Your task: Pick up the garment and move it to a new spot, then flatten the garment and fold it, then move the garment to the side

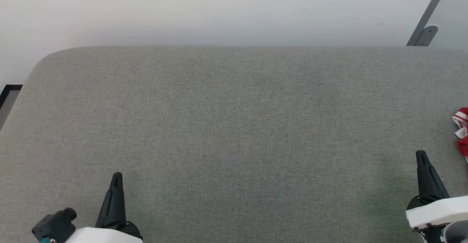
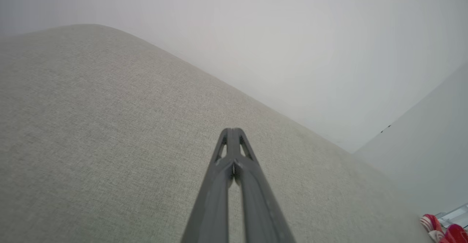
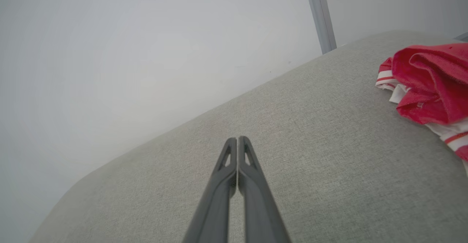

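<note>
Across the head view, I see the grey fabric-covered surface (image 1: 234, 126) spanning nearly edge to edge, with a pale wall (image 1: 219, 8) behind it at 12 o'clock. At 3 o'clock, cut by the frame edge, the garment (image 1: 462, 131) lies bunched in a heap on that surface. The right wrist view shows red folds over white striped trim.

I judge it light, soft and limp, not fragile. It should sag and drag when lifted, and a pinch may catch several layers. I would take a raised fold or the striped hem, not flat cloth.

At 5 o'clock, the right gripper (image 1: 421, 154) sits near the heap but apart from it, fingers pressed together, empty. At 7 o'clock, the left gripper (image 1: 117, 176), well apart from the garment, is likewise clenched on nothing.
</note>
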Tool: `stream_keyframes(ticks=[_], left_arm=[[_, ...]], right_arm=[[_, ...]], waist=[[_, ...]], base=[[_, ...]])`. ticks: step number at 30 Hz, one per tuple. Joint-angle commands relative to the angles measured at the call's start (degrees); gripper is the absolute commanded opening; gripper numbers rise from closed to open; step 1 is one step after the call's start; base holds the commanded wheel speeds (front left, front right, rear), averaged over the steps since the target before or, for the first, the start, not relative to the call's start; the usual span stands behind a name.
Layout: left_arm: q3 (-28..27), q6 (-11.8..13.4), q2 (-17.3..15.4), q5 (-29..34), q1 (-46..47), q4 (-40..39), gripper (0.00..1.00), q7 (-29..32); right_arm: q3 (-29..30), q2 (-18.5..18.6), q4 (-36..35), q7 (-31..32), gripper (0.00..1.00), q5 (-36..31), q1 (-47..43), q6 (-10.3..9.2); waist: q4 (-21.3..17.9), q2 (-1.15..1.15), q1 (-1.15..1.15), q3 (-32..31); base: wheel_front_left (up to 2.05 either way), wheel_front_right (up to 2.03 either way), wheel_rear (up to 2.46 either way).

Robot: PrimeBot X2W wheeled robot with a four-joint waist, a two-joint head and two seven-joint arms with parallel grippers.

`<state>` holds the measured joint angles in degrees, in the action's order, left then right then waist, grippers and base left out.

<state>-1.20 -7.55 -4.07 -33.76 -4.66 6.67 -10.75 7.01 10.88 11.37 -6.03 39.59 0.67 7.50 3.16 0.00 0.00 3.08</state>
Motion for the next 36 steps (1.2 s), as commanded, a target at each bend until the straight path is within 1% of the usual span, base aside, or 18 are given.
stream_keyframes(ticks=[1,3,6,7,17,36], left_arm=[[0.0,0.0,-0.6,-2.6,1.8,-0.5,0.0,0.4],[0.0,0.0,-0.6,-3.5,1.9,-0.4,0.0,0.6],[0.0,0.0,-0.7,-6.2,2.3,0.1,0.0,1.2],[-0.1,0.0,-0.7,-8.0,2.7,0.3,0.0,1.6],[-0.3,0.0,-0.9,-16.1,3.9,1.2,0.0,3.4],[-0.9,0.1,-1.0,-29.2,6.0,2.8,0.0,6.7]], right_arm=[[0.0,0.1,-0.6,0.6,0.0,2.0,1.6,0.0],[0.0,0.0,-0.6,0.7,0.0,2.8,1.7,0.0],[0.0,-0.4,-0.5,1.3,0.0,5.1,1.9,0.0],[0.0,-0.6,-0.4,1.7,0.0,6.6,2.0,0.0],[-0.1,-1.7,0.1,3.3,0.0,13.5,2.6,-0.01],[-0.2,-3.6,0.8,6.0,0.0,24.9,3.6,0.0]], waist=[[0.0,0.0,0.0,0.0],[-0.1,0.0,0.0,-0.1],[-0.2,0.0,0.0,-0.1],[-0.2,0.0,0.0,-0.2],[-0.5,0.0,0.0,-0.5],[-1.1,0.0,0.0,-1.0]], base=[[0.0,0.0,0.0],[0.0,0.0,0.0],[0.0,0.0,0.0],[0.0,0.0,0.0],[0.0,0.0,0.0],[0.0,0.0,0.0]])
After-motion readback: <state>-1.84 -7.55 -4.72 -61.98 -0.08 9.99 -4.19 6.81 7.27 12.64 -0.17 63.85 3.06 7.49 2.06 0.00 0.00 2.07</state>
